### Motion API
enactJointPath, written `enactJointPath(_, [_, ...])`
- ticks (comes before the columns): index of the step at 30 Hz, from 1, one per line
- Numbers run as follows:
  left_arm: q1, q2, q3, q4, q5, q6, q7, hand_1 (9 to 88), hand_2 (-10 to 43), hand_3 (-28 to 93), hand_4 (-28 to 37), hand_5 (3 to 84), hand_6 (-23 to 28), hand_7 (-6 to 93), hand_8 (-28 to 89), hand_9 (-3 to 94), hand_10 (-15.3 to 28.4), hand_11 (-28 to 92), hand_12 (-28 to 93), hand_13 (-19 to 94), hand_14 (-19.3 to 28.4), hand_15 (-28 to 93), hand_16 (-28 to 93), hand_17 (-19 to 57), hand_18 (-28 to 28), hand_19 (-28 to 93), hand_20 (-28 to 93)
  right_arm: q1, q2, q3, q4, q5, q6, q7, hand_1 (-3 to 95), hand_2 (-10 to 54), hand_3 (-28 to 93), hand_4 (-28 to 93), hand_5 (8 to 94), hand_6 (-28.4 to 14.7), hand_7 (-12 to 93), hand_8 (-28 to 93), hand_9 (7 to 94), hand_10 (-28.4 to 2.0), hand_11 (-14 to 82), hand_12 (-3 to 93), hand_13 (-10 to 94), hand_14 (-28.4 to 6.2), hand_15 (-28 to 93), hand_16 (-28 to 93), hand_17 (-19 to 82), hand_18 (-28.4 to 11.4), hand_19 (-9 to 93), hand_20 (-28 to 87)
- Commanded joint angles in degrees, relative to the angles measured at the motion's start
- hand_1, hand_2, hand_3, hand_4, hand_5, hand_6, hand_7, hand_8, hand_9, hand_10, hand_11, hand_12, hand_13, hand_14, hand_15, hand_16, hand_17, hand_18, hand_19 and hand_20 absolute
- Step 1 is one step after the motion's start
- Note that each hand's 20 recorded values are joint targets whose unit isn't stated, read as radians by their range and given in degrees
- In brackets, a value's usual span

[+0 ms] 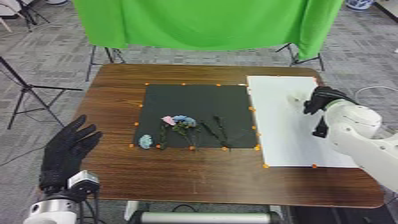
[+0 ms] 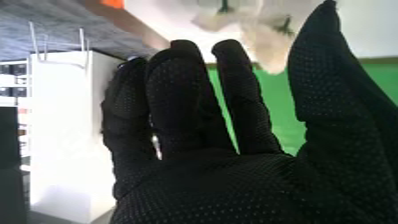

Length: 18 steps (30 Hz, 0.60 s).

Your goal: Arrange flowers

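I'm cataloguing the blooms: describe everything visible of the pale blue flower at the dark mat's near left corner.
The pale blue flower is a longish, ruffled head, perhaps fabric. It lies on the dark mat, left of the other flowers and apart from them; only the mat seems to touch it. I can't make out a stem.

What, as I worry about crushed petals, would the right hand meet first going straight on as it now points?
Probably the pale flowers on the white sheet ahead of the right hand, though its height above them is unclear.
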Motion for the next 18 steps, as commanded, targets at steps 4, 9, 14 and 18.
enactJointPath(4, [-0.10,-0.26,-0.02,0.07,0.26,-0.71,-0.26,23.6,4.8,83,-22.6,38.7,9.9,17.5,-11,36.5,19.6,31,11,28,26.2,55,-9,-6.8,24.7,61,20,-2.13,-1.31,0.65,0.86,-0.86,-2.12,1.05,29.2,-7.2,93,-27,46.6,-5.2,21,-16,47.7,-16.7,18.7,13.5,63,-9.3,88,6,25,-22.4,92,27])
enactJointPath(9, [-0.18,-0.40,0.17,0.18,0.28,-0.71,-0.31,23.6,4.8,83,-22.7,38.8,9.9,17.5,-11,36.6,19.6,31,11,28,26.3,55,-9,-6.9,24.8,61,20,-0.80,-1.36,-1.51,1.91,-1.50,-1.63,1.55,33.0,-6.6,93,-28,47.9,-4.3,22,-16,51.0,-14.7,19.9,13.6,65,-8.4,87,6,26,-22.2,92,27])
enactJointPath(14, [-0.25,-0.22,0.20,0.27,0.21,-0.85,-0.07,23.6,4.8,83,-22.7,38.8,9.9,17.5,-11,36.5,19.6,31,11,28,26.3,55,-9,-6.9,24.8,61,20,0.93,-0.23,-6.11,2.44,-3.29,2.89,2.60,39.5,-6.3,90,-28,55.0,-1.6,26,-18,61.7,-11.2,25.9,13.5,69,-6.5,84,8,29,-21.3,92,25])
enactJointPath(18, [-0.14,-0.10,0.40,0.24,0.04,-0.53,0.30,23.6,4.8,83,-22.7,38.8,9.9,17.5,-11,36.5,19.5,31,11,28,26.3,55,-9,-6.9,24.7,61,20,2.92,0.71,-10.55,2.89,-5.25,8.42,2.95,46.7,-7.9,84,-28,61.6,-0.3,33,-11,74.0,-8.5,19.2,23.5,72,-5.1,82,10,31,-20.6,93,24])
